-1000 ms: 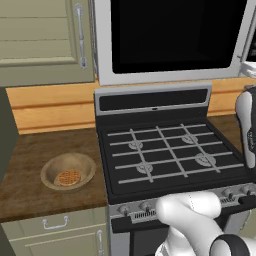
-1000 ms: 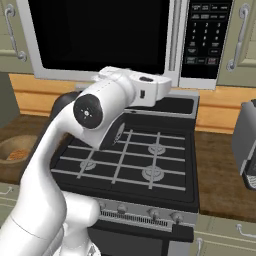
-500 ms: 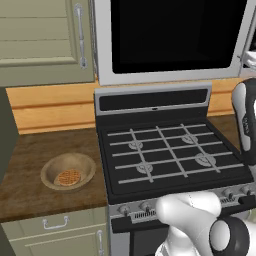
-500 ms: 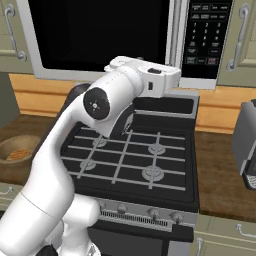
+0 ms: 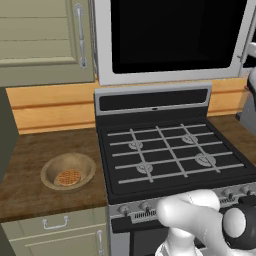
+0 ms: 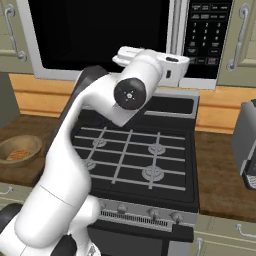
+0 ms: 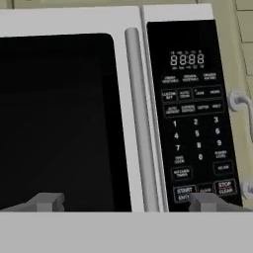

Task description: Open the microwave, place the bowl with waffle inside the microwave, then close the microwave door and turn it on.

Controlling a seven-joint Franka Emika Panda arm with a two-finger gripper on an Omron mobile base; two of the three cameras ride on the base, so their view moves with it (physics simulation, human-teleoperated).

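With the gripper [image 7: 127, 201] spread wide before the shut microwave door [image 7: 69, 113], I centre both fingers around its bar handle [image 7: 141, 123] before closing; the bowl [image 5: 68, 171] waits on the counter.

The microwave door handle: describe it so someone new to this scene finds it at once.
Above the black stove hangs the silver microwave. Its handle is the upright grey bar between the dark door window and the black button panel, unlike the thinner cabinet handles.
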